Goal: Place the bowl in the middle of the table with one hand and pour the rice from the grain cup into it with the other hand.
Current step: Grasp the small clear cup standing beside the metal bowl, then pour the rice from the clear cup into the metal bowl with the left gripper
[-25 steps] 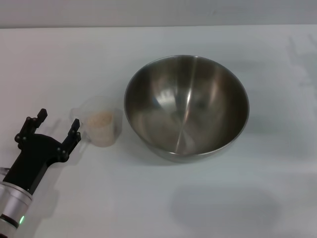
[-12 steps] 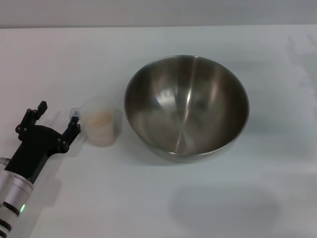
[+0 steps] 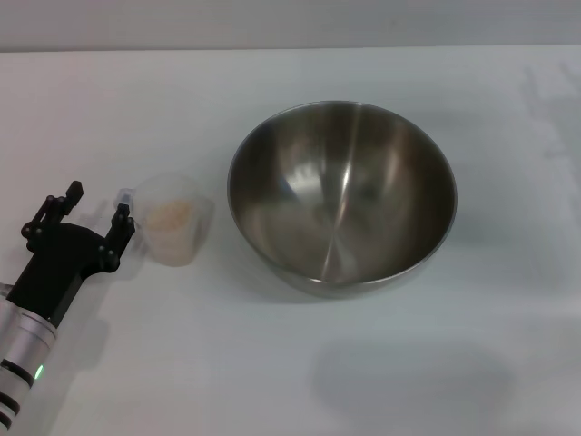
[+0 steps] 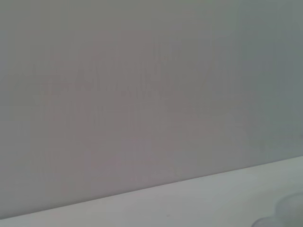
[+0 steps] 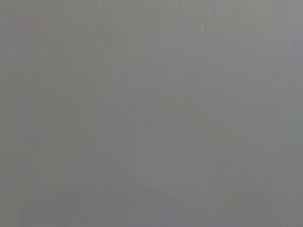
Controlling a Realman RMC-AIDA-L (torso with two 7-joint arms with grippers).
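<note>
Head view: left gripper, matte black, jaws apart, sits by the surface's left edge, one fingertip at the handle of the frosted plastic grain cup holding pale rice. Beside the cup, mid-surface, stands the round, shiny brushed-steel bowl.

Note that the left claw has shifted left and slightly away from the robot across the worktop, prongs spread as before. The grain cup has moved left with it, away from the bowl, widening the gap between them, rice inside
</note>
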